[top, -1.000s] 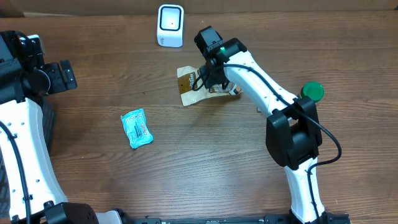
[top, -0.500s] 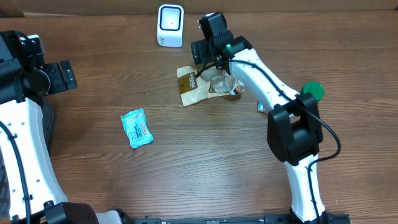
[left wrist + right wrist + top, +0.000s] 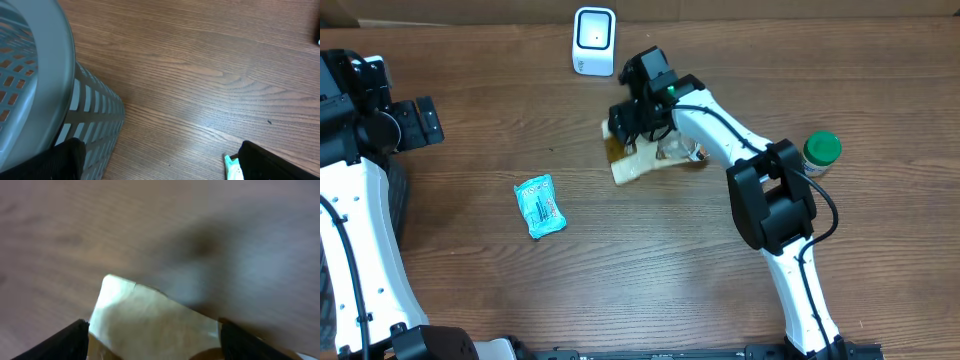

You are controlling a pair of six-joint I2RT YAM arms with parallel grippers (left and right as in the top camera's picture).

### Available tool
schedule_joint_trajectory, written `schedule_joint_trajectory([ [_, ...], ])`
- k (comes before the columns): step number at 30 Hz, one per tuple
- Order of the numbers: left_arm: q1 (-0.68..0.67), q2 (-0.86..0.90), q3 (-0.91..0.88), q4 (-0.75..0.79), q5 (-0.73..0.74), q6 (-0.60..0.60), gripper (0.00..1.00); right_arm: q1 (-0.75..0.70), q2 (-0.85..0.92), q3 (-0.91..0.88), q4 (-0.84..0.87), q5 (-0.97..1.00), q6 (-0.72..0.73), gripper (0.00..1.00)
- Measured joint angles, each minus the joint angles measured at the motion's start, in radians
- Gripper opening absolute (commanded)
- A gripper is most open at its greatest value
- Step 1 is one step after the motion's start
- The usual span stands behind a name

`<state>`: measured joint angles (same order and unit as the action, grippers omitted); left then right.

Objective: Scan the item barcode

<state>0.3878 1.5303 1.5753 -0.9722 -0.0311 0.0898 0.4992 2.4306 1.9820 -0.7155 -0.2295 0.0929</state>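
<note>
Nearest the arms' bases, a small teal plastic packet (image 3: pixel 539 206) lies flat on the brown wood-grain desk (image 3: pixel 620 290), well apart from everything else; it carries printing, too small to read; the left wrist view catches one corner of it beside the left tool's right finger. The left tool (image 3: pixel 160 152) hangs at the left side of the desk with its two black fingers spread wide and nothing between them, just beside a grey slotted plastic basket (image 3: pixel 30 75).

Farther out, near the middle of the desk, is the task's item, a tan paper pouch (image 3: pixel 632 165) with a darker brown panel; the right tool (image 3: pixel 154 335) is directly over it; in the blurred right wrist view its fingers stand wide apart and the pouch fills the gap from one to the other; whether they pinch it cannot be told; no lettering or barcode on the pouch can be read.

To the right stands a small jar with a green lid (image 3: pixel 821 148), close by the right arm. Farthest back, a white box-shaped barcode scanner (image 3: pixel 594 40) stands upright, near the pouch but apart from it.
</note>
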Motion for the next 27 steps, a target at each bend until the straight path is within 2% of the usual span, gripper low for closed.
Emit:
schedule_joint_trajectory([
  [3,0.0,0.0,0.0,0.0,0.0,0.0,1.0,0.028,-0.004,0.004,-0.067,-0.033,-0.012,0.81],
  [11,0.0,0.0,0.0,0.0,0.0,0.0,1.0,0.125,-0.01,0.071,-0.385,-0.071,-0.056,0.81],
  [18,0.0,0.0,0.0,0.0,0.0,0.0,1.0,0.13,-0.021,0.271,-0.665,-0.08,-0.061,0.82],
  [24,0.0,0.0,0.0,0.0,0.0,0.0,1.0,0.116,-0.14,0.413,-0.914,-0.08,-0.053,0.81],
  [27,0.0,0.0,0.0,0.0,0.0,0.0,1.0,0.106,-0.244,0.428,-0.968,-0.08,-0.042,0.81],
])
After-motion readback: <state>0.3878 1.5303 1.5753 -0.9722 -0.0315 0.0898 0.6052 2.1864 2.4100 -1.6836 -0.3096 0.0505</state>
